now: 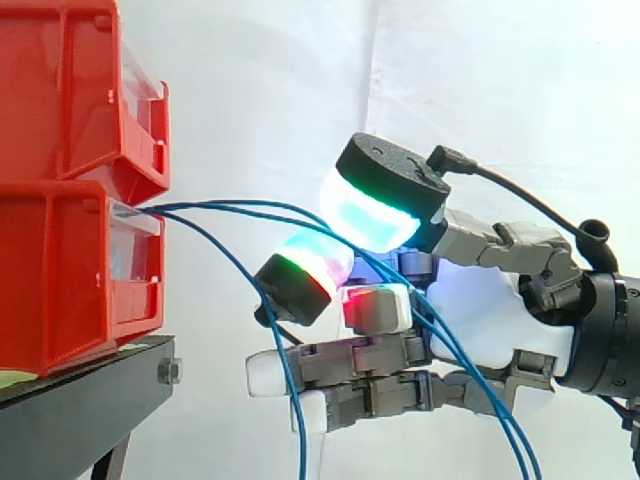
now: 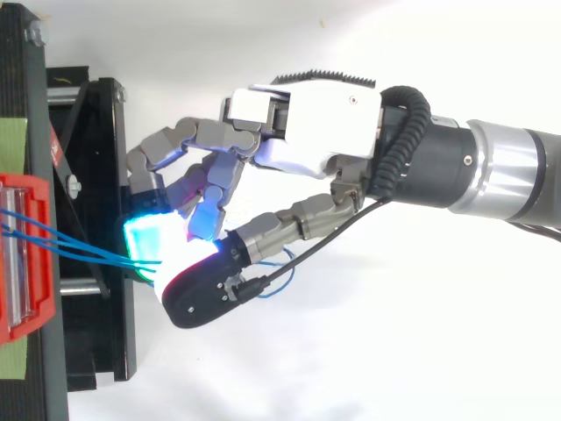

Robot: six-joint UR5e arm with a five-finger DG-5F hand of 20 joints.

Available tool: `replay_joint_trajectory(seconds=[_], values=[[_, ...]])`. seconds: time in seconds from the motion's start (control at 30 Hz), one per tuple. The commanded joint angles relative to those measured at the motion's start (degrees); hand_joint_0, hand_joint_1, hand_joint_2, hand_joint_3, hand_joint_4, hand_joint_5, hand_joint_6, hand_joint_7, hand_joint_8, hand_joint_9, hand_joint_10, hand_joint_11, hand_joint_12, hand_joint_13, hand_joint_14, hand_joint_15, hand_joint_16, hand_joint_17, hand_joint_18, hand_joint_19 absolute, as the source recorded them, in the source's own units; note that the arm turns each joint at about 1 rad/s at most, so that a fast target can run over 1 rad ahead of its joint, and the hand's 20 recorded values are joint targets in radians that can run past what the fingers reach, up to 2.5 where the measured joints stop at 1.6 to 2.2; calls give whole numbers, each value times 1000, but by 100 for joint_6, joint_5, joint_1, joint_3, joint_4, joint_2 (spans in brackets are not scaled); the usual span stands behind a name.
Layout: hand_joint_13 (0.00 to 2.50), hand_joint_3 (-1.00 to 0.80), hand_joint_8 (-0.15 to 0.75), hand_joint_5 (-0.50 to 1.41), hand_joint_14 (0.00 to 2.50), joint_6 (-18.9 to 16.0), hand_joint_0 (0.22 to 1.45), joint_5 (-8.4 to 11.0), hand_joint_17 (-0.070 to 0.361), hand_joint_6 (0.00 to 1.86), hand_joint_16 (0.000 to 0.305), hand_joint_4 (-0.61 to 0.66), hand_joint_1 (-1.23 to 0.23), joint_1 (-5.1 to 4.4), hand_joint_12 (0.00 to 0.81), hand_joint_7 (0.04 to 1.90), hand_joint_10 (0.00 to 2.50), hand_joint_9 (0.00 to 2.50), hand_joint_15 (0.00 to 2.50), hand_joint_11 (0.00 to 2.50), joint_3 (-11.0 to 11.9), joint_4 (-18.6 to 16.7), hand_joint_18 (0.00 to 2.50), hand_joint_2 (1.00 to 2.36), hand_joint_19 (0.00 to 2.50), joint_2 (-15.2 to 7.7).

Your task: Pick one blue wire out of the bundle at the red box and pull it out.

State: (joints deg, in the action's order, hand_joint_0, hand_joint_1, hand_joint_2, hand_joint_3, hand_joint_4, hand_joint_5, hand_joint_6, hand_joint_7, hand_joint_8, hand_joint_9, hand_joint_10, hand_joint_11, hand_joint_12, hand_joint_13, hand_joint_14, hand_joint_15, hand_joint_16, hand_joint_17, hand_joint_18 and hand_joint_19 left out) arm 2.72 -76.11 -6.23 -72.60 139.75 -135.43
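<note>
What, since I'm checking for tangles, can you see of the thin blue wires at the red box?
The thin blue wires are several smooth, plastic-coated strands. They leave the front of the lower red plastic bin together, at its clear panel, then fan out rightward. Some run nearly level into the robot hand, where they pass between its glowing fingertip pads and look pinched. Others sag in slack curves past the fingers and run out at the bottom edge of the side view.

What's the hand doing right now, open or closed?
The hand: closed, thumb and a finger pinching blue wire near the red box.
</note>
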Motion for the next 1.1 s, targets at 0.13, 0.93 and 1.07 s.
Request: replay_joint_trajectory(seconds=[0.13,0.93,1.07], values=[[656,-229,249,-61,12,10,584,0,113,820,50,85,-809,-1,377,1187,23,1251,337,688,0,0,586,1015,528,-1],[666,-271,207,8,11,-8,563,0,109,556,48,196,-701,-1,350,1478,17,1260,302,473,0,9,608,1015,566,-1],[668,-271,206,12,13,-8,566,0,111,534,49,204,-701,-1,353,1509,19,1253,297,466,0,9,621,1014,556,-1]])
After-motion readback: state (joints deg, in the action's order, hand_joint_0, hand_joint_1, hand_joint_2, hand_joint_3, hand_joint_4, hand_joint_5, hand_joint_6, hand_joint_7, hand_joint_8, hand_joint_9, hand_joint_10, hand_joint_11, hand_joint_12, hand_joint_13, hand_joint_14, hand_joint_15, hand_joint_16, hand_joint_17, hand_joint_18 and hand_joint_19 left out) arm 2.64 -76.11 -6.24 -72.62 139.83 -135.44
